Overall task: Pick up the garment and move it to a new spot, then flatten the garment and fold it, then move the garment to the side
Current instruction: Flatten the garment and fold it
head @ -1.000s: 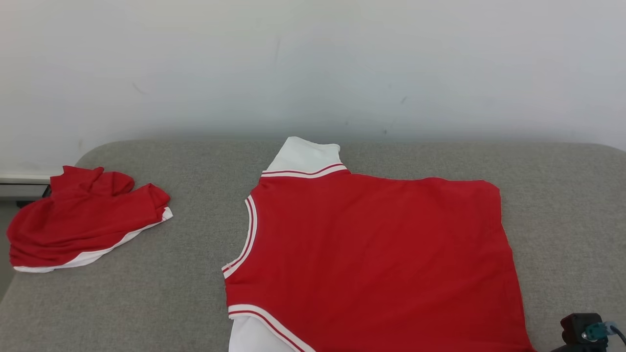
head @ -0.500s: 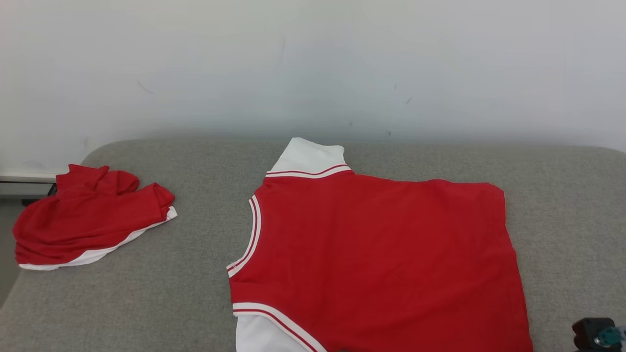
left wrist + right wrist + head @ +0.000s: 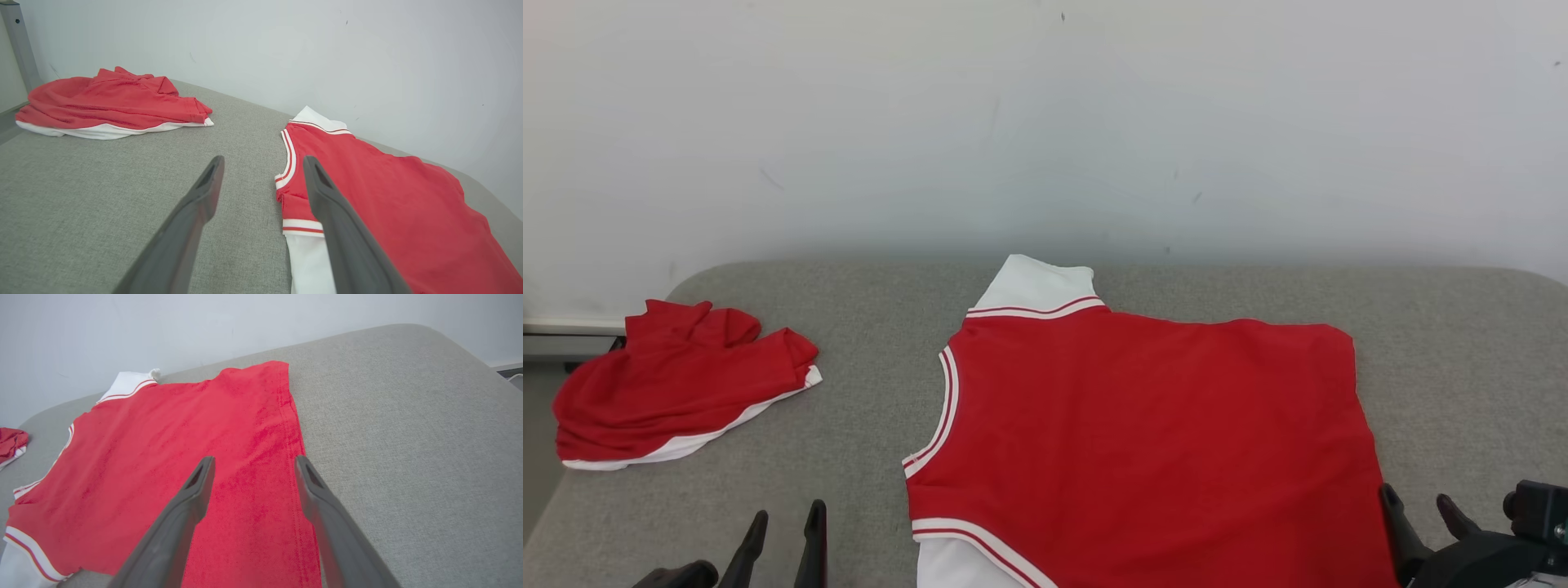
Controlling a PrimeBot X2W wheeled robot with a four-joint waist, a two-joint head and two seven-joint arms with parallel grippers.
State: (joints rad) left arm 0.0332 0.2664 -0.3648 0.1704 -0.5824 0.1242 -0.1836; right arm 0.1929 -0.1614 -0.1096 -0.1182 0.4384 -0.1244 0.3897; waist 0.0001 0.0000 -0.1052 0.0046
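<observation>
As garment (image 3: 1143, 425) lies flat, left gripper (image 3: 788, 512), right gripper (image 3: 1414, 494) newly raised, jaws apart.

This looks like a bare test room or lab rather than a home. A plain white wall (image 3: 1045, 122), marked with a few small scuffs (image 3: 1196, 198), stands behind a wide desk (image 3: 849, 327) covered in grey cloth, its corners rounded. At the left a grey metal post (image 3: 18, 45) rises against the wall, and a pale ledge (image 3: 572, 325) runs low along it. A thin cable (image 3: 512, 375) shows past the desk's right corner. Two matching garments lie well apart on the desk, a red shirt (image 3: 1143, 425) spread flat and a red bundle (image 3: 678, 384).
</observation>
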